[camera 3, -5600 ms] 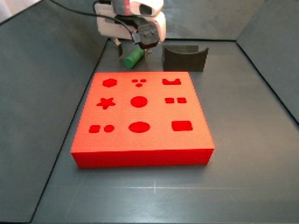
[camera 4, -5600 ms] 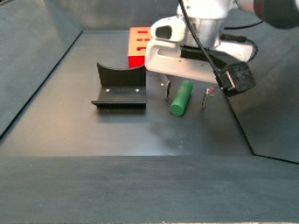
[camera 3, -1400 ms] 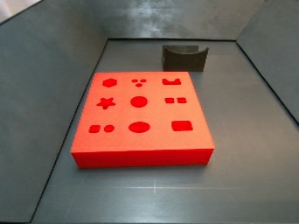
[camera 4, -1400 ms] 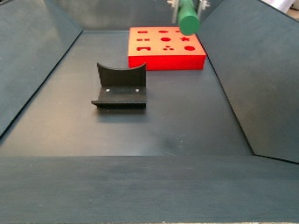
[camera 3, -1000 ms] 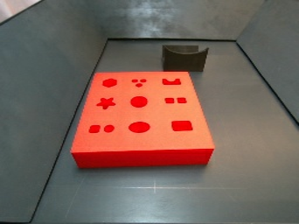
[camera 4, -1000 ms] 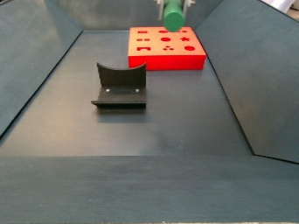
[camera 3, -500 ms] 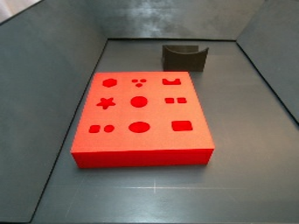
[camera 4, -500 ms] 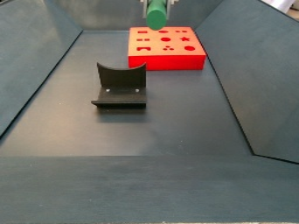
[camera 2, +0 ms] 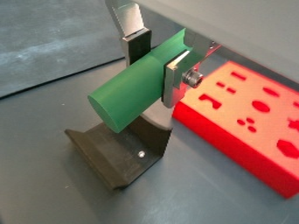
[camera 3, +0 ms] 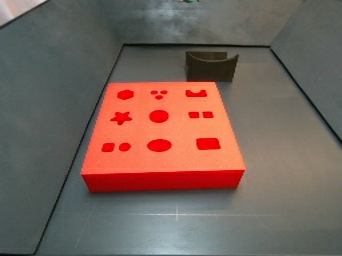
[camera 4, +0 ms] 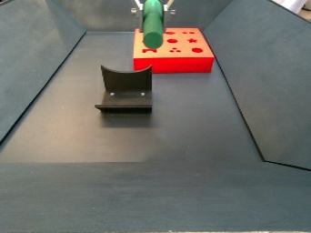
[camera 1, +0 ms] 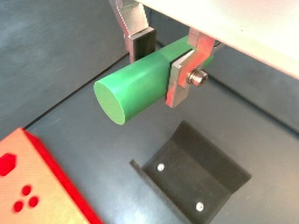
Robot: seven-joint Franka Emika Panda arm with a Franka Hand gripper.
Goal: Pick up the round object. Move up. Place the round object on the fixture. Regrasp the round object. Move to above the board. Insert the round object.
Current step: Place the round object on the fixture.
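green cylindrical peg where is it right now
The green cylindrical peg is clamped in the hand, up in the air above the dark notched fixture, beside the red board.

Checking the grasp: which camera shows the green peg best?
A wrist view: the round object is in plain view, clamped between the gripper fingers, above the fixture. The other wrist view matches. One side view shows it small at the top edge; the other misses it.

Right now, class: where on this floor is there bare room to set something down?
Bare floor lies in front of the fixture and beside the board. It is crowded between fixture and board. The gripper holds the green peg aloft.
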